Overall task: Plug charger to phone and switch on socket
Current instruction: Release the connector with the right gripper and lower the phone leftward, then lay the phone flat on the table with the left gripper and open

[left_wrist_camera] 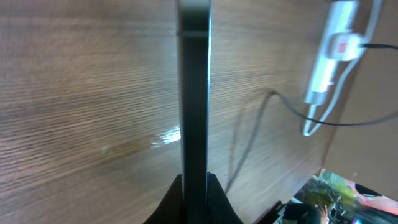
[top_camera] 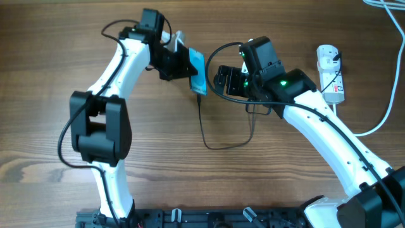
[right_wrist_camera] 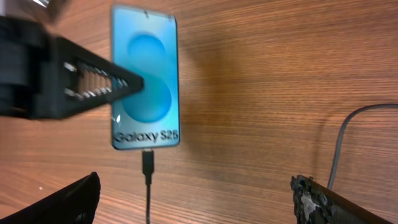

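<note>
My left gripper is shut on the phone and holds it on edge above the table. In the right wrist view the phone shows its cyan screen and "Galaxy S25" band, with my left gripper's finger across it. The charger's connector tip sits at the phone's bottom port; its thin black cable loops down and right. My right gripper is open and empty just right of the phone, jaws wide. The socket lies at the far right, also in the left wrist view.
The socket's thick white cord runs along the right edge. In the left wrist view the phone is a dark vertical bar between the jaws. A thin cable leaves the socket there.
</note>
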